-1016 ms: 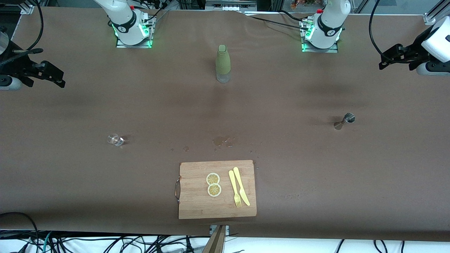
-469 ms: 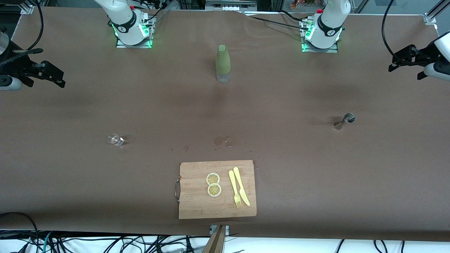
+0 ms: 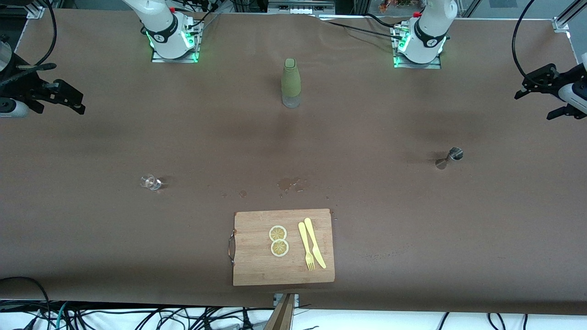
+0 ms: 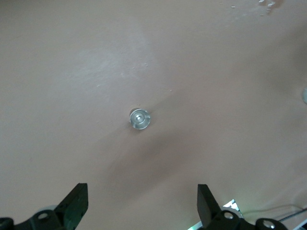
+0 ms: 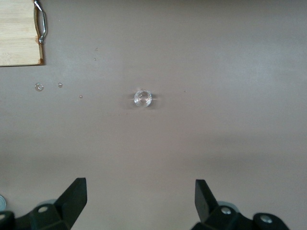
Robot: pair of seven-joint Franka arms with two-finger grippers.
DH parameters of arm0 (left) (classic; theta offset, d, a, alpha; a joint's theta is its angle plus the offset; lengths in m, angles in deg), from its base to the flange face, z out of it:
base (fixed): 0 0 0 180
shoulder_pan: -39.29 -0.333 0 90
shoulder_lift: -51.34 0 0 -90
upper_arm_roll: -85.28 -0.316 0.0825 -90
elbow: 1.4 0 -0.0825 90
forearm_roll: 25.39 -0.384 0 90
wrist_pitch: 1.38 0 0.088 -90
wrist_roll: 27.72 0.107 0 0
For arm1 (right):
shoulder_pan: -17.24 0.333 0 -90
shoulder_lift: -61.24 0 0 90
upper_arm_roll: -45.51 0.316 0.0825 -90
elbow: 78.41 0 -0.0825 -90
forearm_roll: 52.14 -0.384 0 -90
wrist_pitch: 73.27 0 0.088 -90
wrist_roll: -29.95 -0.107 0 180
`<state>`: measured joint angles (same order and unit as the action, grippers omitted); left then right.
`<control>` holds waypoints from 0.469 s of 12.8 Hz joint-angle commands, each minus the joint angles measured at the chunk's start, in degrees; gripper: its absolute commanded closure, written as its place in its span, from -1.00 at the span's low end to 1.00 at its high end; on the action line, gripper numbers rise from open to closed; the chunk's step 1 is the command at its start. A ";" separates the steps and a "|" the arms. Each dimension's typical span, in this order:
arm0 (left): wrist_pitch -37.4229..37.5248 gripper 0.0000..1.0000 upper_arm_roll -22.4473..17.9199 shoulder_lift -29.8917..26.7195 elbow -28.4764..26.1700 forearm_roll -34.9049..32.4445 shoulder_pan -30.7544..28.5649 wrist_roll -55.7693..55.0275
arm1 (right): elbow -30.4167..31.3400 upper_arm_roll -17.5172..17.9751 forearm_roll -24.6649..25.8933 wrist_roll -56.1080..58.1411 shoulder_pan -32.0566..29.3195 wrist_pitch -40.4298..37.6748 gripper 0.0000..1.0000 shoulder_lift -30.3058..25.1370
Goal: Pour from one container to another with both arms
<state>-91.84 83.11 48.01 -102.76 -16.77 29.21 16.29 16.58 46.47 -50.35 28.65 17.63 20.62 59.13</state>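
We note a brown tabletop (image 3: pixel 412 220) carrying a wooden cutting board (image 3: pixel 257 266). Farther from the front camera than the board: wet spots (image 3: pixel 290 184), a small clear glass (image 3: pixel 150 182), a steel jigger (image 3: pixel 449 157), a green bottle (image 3: pixel 291 82).

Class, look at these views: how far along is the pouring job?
Done: nothing shows as poured, though wet spots lie near the board.
In hand: nothing. The left gripper and right gripper hang open at the table's ends.
Left: picking up the metal jigger and small glass, then pouring. The bottle stands untouched.
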 commanded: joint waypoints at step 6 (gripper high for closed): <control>-7.87 -0.99 -9.33 7.98 -5.40 15.88 -2.22 33.28 | 0.11 -0.61 -0.74 10.94 0.14 -2.72 -1.00 0.34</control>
<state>-96.24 75.06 55.01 -105.03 -5.18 27.28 41.04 16.66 46.39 -50.35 34.05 17.63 20.05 59.16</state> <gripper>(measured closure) 0.000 0.000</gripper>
